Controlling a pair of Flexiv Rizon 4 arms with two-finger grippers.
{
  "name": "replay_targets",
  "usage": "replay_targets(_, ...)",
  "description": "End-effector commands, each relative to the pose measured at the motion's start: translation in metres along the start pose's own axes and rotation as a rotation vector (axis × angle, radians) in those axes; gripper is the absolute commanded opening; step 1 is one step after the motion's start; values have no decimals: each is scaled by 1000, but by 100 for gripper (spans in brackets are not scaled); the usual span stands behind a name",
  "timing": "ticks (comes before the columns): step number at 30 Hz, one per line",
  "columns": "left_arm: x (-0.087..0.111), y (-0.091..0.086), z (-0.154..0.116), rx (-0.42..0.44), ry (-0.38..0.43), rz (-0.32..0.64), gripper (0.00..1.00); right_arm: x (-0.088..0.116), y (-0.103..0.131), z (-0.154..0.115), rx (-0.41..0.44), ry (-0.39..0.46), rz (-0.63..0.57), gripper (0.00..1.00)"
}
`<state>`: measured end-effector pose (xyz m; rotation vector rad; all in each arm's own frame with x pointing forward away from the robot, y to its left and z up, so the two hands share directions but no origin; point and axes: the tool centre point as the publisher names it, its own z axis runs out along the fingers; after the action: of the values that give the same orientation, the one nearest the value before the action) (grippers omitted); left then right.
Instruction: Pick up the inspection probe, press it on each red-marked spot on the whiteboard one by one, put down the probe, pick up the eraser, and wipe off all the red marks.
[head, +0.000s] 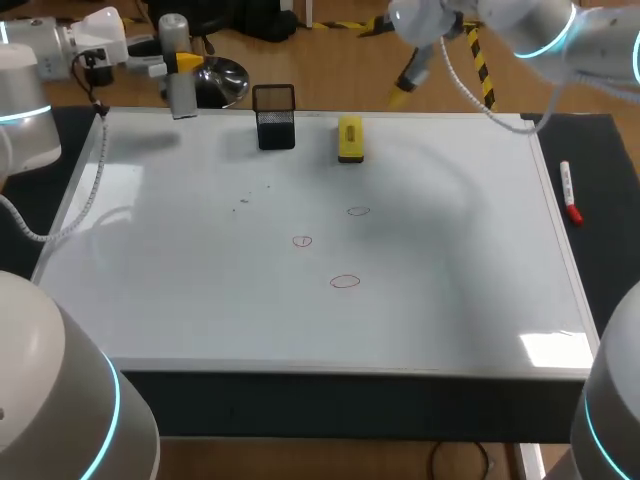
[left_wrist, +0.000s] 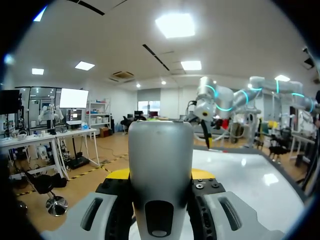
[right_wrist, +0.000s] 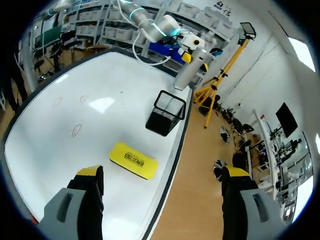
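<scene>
Probe (head: 180, 92) clamped in left gripper (head: 185, 62) over far left corner of whiteboard (head: 200, 300); red marks (head: 345, 281) mid-board; right gripper (right_wrist: 161, 176) wide, empty.

High head view, two wrist views, shared whiteboard (head: 450, 250)

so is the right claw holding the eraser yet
No, the yellow eraser lies flat on the whiteboard, and the right claw is open and clear of it.
</scene>
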<state>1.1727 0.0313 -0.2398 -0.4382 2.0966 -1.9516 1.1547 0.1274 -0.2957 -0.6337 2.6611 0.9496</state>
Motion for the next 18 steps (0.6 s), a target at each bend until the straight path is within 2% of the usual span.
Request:
replay_targets(1, 3, -2, -1, -1, -8, 2, 0, 2, -3, -1, 246, 660, -519, 100)
replay_targets(5, 3, -2, -1, -1, -8, 2, 0, 6, -9, 3, 333, 729, -640, 100)
replay_targets(10, 3, -2, -1, -1, -8, 2, 0, 6, -12, 4, 383, 749, -735, 100)
replay_targets(14, 3, -2, -1, -1, -8, 2, 0, 5, -12, 5, 465, 703, -794, 100)
replay_targets(15, 3, -2, -1, -1, -8, 2, 0, 5, -13, 6, 455, 695, -772, 100)
replay_targets(17, 3, -2, -1, -1, -8, 2, 0, 1, -12, 1, 424, 600, -705, 100)
replay_targets(18, 3, -2, -1, -1, -8, 2, 0, 1, -12, 1, 424, 600, -705, 100)
